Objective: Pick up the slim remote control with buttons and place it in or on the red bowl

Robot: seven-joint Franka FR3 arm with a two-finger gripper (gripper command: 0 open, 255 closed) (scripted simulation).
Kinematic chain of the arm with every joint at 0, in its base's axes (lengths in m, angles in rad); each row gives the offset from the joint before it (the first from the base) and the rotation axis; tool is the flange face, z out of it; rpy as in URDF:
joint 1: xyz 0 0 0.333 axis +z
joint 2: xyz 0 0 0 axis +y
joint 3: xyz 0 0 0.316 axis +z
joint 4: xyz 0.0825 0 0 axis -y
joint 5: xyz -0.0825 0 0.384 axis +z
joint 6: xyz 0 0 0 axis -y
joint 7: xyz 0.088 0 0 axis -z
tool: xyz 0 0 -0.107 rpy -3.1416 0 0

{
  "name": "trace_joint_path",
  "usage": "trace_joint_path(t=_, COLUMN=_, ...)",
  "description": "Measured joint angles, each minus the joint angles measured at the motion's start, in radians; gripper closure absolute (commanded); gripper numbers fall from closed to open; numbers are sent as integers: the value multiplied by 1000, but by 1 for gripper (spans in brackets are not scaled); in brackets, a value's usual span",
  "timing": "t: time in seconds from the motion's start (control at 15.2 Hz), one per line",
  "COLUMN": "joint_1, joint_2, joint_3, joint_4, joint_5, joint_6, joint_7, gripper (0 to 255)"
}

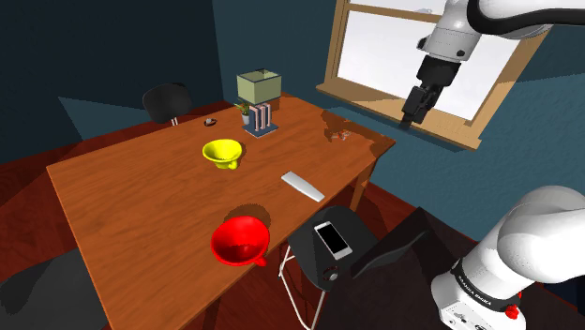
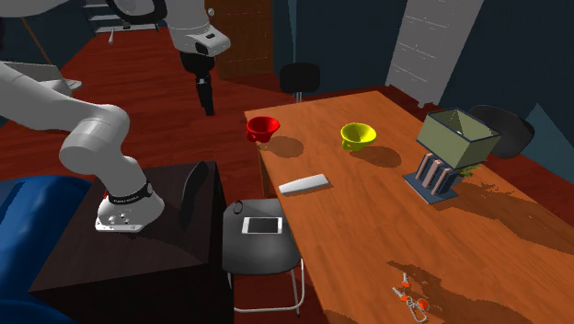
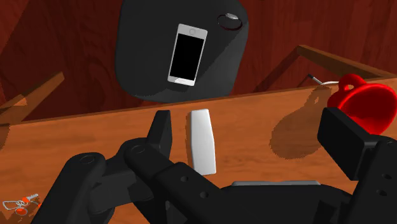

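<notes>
In the shoulder view, a wooden table (image 1: 122,202) carries all task items. At that view's left, a dark chair (image 1: 169,99) stands behind the table's far edge. Next, a yellow bowl (image 1: 223,153) rests near the middle of the tabletop. The red bowl (image 1: 242,241) sits upright close to the table edge that faces the stand, toward the corner nearest the camera; the second exterior view shows the red bowl (image 2: 263,127) right at that corner. An olive-green box (image 1: 258,88) stands at the far corner. The slim remote control (image 1: 303,186), drawn pale grey, lies flat near the stand-side edge, roughly midway along it, well apart from the red bowl. Just beside that edge stands a black chair (image 1: 330,251) with a phone (image 1: 333,238) lying on its seat, screen up. A bunch of keys with orange-red heads (image 1: 339,134) lies near the corner by the window (image 1: 427,56). The gripper (image 1: 410,116) hangs high in the air in front of the window, clear of every object. In the wrist view the gripper (image 3: 248,124) has its fingers (image 3: 162,130) spread apart and empty, and the remote control (image 3: 202,140) appears far below, between them, untouched. The stand (image 1: 403,246) occupies the lower right.
</notes>
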Motion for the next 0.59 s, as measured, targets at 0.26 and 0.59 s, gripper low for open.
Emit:
trace_joint_path(t=0.26, joint_1=5, joint_2=52, joint_3=7, joint_4=-20, joint_5=2, joint_6=72, joint_7=-2, gripper=0)
trace_joint_path(t=0.59, joint_1=17, joint_2=188, joint_3=26, joint_4=-59, joint_5=7, joint_6=248, joint_7=-1, gripper=0)
